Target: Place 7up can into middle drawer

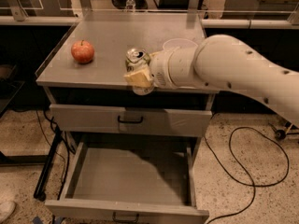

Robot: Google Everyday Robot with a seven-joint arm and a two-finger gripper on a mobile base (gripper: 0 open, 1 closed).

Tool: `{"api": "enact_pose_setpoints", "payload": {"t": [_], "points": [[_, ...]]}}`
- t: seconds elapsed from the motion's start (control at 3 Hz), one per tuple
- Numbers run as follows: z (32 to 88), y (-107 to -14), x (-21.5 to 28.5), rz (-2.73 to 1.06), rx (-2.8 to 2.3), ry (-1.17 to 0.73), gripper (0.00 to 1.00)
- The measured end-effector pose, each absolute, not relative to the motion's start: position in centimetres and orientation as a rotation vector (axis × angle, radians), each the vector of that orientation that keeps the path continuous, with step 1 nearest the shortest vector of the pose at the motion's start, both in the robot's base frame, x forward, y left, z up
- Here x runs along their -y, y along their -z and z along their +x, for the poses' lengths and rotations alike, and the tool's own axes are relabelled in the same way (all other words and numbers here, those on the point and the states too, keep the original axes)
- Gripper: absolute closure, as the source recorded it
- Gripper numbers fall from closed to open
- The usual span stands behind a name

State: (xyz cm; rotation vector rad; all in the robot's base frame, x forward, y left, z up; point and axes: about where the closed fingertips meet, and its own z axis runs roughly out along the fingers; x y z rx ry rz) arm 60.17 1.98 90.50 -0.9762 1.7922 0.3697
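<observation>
The 7up can (136, 59), silver-white with a shiny top and pull tab, is held in my gripper (138, 77) at the front edge of the grey cabinet top (112, 36). The gripper's tan fingers (138, 78) are closed around the can's lower body. The can is tilted slightly and overhangs the front edge. The big white arm reaches in from the right. The middle drawer (128, 178) is pulled open below, with a flat grey floor and low side walls. It lies directly beneath the can. The can's lower part is hidden by the fingers.
A red apple (82, 51) sits on the cabinet top at the left. A white bowl (179, 44) stands behind my arm. The upper drawer front (131, 120) with a black handle is shut. A black cable (243, 162) lies on the floor to the right.
</observation>
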Motion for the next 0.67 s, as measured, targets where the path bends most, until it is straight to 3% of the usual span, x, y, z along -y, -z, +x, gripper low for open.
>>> {"api": "enact_pose_setpoints", "payload": {"t": [0.67], "points": [[52.8, -82.9, -0.3, -0.890, -1.989, -0.415, 1.00]]}}
